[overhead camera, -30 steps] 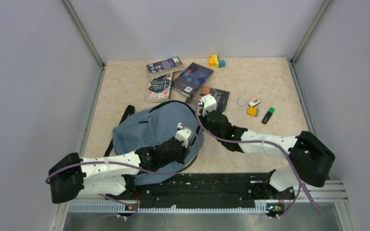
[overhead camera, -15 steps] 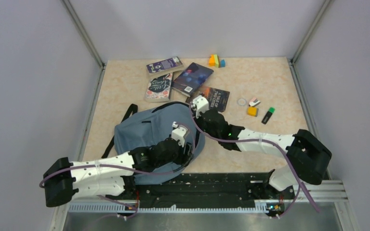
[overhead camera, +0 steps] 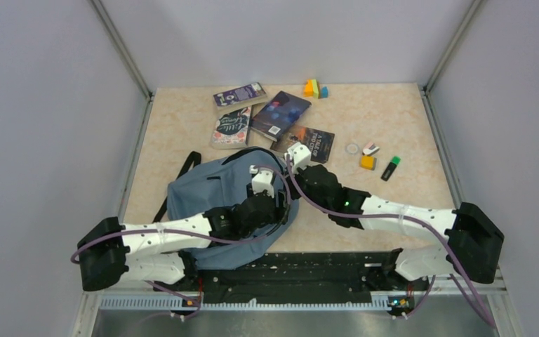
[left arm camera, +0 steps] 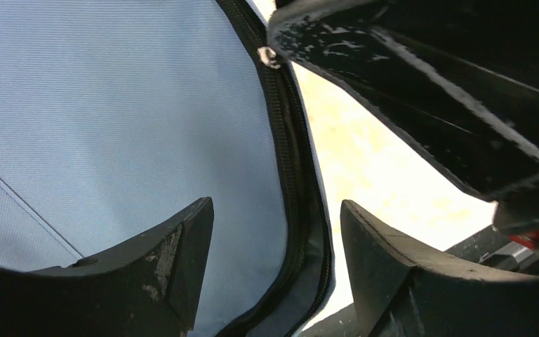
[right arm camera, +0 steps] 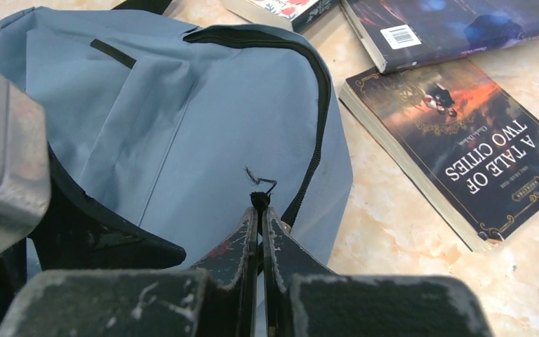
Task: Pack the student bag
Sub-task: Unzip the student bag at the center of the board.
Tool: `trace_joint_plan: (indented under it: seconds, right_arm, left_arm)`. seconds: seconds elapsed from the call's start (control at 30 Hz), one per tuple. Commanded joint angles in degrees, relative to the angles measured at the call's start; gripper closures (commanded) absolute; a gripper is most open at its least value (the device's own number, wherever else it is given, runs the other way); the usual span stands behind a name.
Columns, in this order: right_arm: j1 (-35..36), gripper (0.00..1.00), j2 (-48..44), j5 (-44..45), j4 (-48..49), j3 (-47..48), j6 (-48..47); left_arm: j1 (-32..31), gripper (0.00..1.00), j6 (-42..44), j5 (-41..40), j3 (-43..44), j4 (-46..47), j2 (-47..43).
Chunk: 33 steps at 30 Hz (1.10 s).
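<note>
The student bag [overhead camera: 210, 189] is a dusty-blue backpack lying flat at the near left of the table. My left gripper [overhead camera: 279, 202] hovers over its right edge. In the left wrist view that gripper [left arm camera: 275, 207] is open, its fingers straddling the dark zipper [left arm camera: 284, 140] without touching it. My right gripper [overhead camera: 288, 170] sits at the bag's far right corner. In the right wrist view it [right arm camera: 260, 209] is shut on the black zipper pull cord [right arm camera: 258, 196], whose frayed end pokes out past the tips. The bag [right arm camera: 147, 105] looks partly unzipped there.
"A Tale of Two Cities" [overhead camera: 316, 142] lies just right of the bag, with a dark blue book [overhead camera: 281, 112], a floral book [overhead camera: 230, 128] and a purple book [overhead camera: 240, 95] beyond. Coloured blocks [overhead camera: 316, 88], a ring [overhead camera: 352, 148], an orange eraser [overhead camera: 368, 162] and a green marker [overhead camera: 391, 168] lie to the right.
My left gripper has opened from shut and moved a little farther along the bag's right edge. The right gripper stays shut on the zipper pull and has shifted slightly.
</note>
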Motion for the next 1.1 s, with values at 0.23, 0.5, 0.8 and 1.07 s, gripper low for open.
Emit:
trace_joint_plan:
  seconds: [0.23, 0.5, 0.8, 1.07]
  right_arm:
    - [0.5, 1.00, -5.1, 3.0, 1.0, -1.4, 1.5]
    - [0.5, 1.00, -7.4, 4.4, -1.3, -1.6, 2.2]
    - [0.5, 1.00, -7.5, 8.4, -5.6, 0.0, 3.1]
    - [-4.3, 1.00, -4.5, 9.3, -6.6, 1.3, 3.8]
  left_arm:
    - [0.5, 0.42, -4.1, -4.7, 1.7, 9.0, 4.0]
    - [0.6, 0.59, -2.8, -5.0, 3.4, 10.4, 8.0]
    - [0.6, 1.00, 2.4, -1.8, 7.6, 10.1, 14.9]
    - [0.5, 1.00, 8.6, 11.3, 2.0, 15.9, 12.3]
